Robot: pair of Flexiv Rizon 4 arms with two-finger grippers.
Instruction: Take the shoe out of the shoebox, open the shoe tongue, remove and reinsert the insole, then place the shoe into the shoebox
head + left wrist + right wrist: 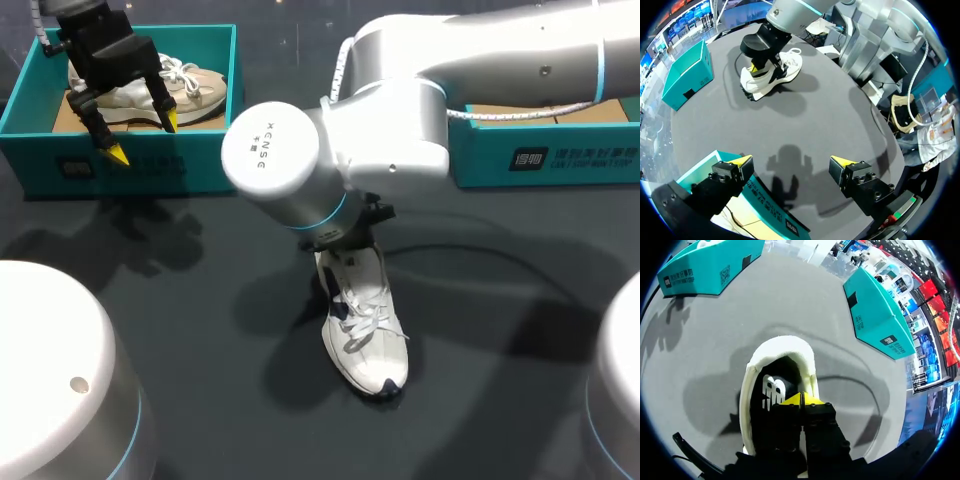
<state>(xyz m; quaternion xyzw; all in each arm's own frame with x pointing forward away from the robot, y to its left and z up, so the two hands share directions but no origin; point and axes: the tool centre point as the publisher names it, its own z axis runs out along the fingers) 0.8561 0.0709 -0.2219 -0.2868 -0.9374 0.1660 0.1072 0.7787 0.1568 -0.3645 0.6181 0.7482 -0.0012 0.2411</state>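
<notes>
Inside the white shoe (368, 335), visible only from the wrist, right gripper (801, 399) pressed together; left gripper (142, 138) spread above printed shoebox (150, 168).

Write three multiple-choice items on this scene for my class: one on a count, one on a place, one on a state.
1. How many teal boxes are on the table? A one; B two; C three.
2. Where is the white shoe? A in a box; B on the table; C lifted in the air.
3. The left gripper's fingers are: A open; B shut on a shoe; C shut on a box.

Answers: B, one box stands at each far side. B, its sole rests on the tabletop. A, the yellow tips stand apart with nothing between them.
</notes>
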